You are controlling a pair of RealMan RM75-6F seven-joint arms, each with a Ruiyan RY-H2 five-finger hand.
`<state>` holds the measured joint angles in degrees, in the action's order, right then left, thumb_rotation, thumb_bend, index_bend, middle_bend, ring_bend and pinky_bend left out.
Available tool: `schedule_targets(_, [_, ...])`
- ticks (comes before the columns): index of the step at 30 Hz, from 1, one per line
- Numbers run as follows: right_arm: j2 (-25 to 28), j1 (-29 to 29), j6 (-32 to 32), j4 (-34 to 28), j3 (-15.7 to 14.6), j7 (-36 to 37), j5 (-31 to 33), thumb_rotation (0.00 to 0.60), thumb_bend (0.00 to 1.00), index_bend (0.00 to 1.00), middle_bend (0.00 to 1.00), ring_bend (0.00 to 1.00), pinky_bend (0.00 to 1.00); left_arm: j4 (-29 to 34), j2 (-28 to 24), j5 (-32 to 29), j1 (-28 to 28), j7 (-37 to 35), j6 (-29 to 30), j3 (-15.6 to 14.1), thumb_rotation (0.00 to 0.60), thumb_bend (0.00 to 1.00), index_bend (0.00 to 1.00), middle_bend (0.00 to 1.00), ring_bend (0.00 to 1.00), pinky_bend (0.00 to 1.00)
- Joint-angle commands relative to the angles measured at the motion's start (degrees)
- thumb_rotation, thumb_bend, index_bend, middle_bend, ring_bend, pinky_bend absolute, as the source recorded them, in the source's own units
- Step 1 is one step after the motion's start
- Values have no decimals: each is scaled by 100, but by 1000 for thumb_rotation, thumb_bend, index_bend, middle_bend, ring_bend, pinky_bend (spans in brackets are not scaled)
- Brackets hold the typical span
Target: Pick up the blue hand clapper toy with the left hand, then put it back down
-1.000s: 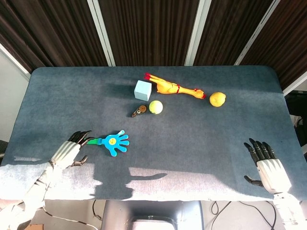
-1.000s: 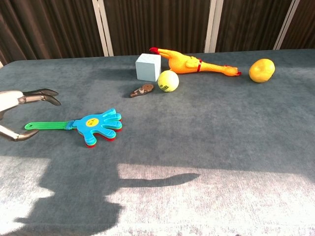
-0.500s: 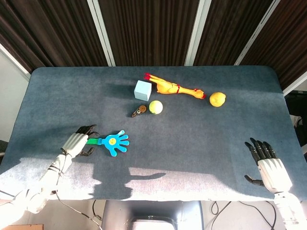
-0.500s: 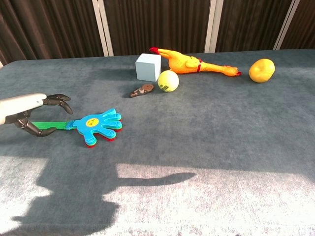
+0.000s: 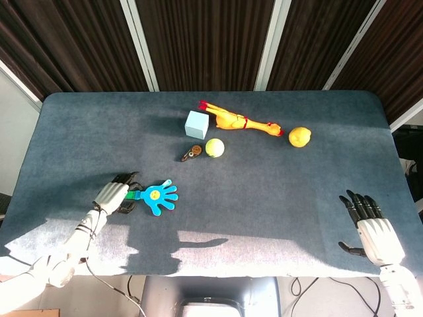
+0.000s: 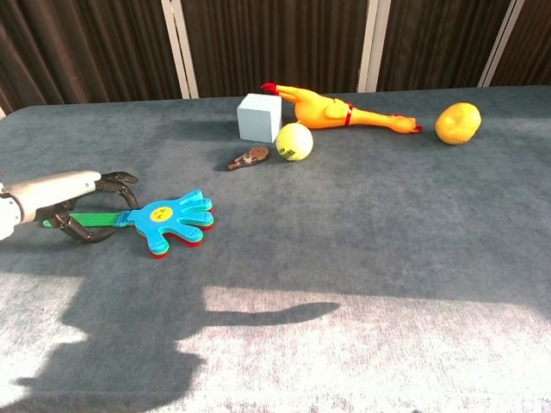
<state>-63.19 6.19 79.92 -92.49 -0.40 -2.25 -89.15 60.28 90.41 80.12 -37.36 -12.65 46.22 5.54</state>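
- Since the left hand (image 6: 65,196) has slid forward from the near-left edge of the table (image 5: 277,218) in the last second, its dark fingers now curl around the green handle (image 6: 99,219) of the blue hand clapper toy (image 6: 170,221), closing on it rather than spread beside it.
- The toy lies flat on the table, near the left edge, palm pointing toward the middle; I judge the grip nearly set and the lift next.
- The right hand (image 5: 371,228) hovers by the near-right corner, fingers spread, holding nothing, unchanged.
- Farther back, near the far edge, sit the tennis ball (image 5: 214,147), pale cube (image 5: 197,123), rubber chicken (image 5: 238,122) and lemon (image 5: 299,137), all undisturbed.
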Motion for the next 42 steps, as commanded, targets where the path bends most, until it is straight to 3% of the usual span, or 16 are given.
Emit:
schedule_targets(1, [14,-7,12,-11,-3,13,-7,600,189,0,0,0,0,-73,68,26,-20,-60,46,-17,600,416,330,0,0,0])
schedule_targets(10, [50,-18,24,-32,-10,39,-13,600,188,0,0,0,0,-340,254,100,-64,-199,174,-65,600,416,439,12,0,0])
schedule_targets(16, [59,-20,31,-32,-1,49,-3,600,189,0,0,0,0,-563,389,79,-37,-340,312,-47,600,416,583,80,0,0])
schedule_targets(21, [66,-23,35,-36,-5,62,-12,600,188,0,0,0,0,-712,526,284,83,-1123,820,-40,600,404,707,194,36,22])
schedule_targets(27, [78,-27,39,-48,-24,75,-45,600,189,0,0,0,0,-1181,837,447,276,-2551,1402,-31,600,476,827,486,278,236])
schedule_targets(34, [92,-19,0,-67,-46,86,-55,600,188,0,0,0,0,-1801,1093,785,324,-3766,2005,-133,600,548,841,762,501,469])
schedule_targets(42, [98,-12,-23,-71,-54,83,-56,600,189,0,0,0,0,-1955,1146,1075,386,-5477,2740,-231,600,582,841,811,515,624])
